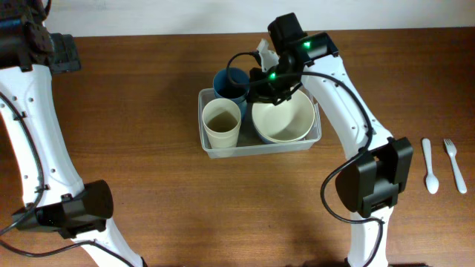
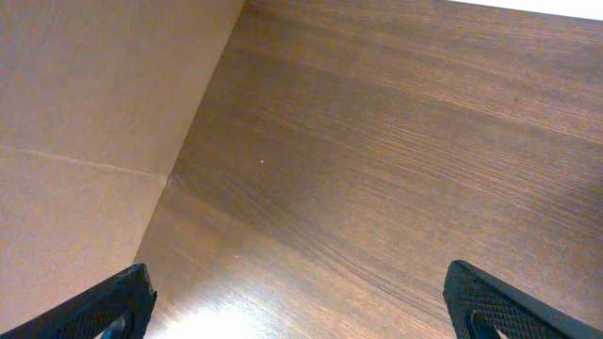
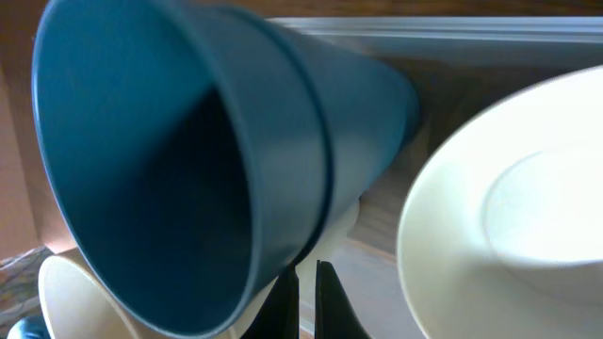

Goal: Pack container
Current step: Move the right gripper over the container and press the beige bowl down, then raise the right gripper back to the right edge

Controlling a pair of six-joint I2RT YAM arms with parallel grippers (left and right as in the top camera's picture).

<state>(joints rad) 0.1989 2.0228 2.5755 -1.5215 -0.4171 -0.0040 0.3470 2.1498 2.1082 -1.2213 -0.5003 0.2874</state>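
Blue cup (image 1: 231, 78) leans in the container's (image 1: 223, 152) back-left corner. The right gripper (image 3: 306, 294), clenched at its rim with the grip unclear, should ease it upright. The left gripper (image 2: 306, 311) is spread, holding nothing.

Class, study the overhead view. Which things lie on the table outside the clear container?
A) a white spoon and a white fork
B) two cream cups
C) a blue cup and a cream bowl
A: the white spoon and white fork lie on bare wood, well right of the container.
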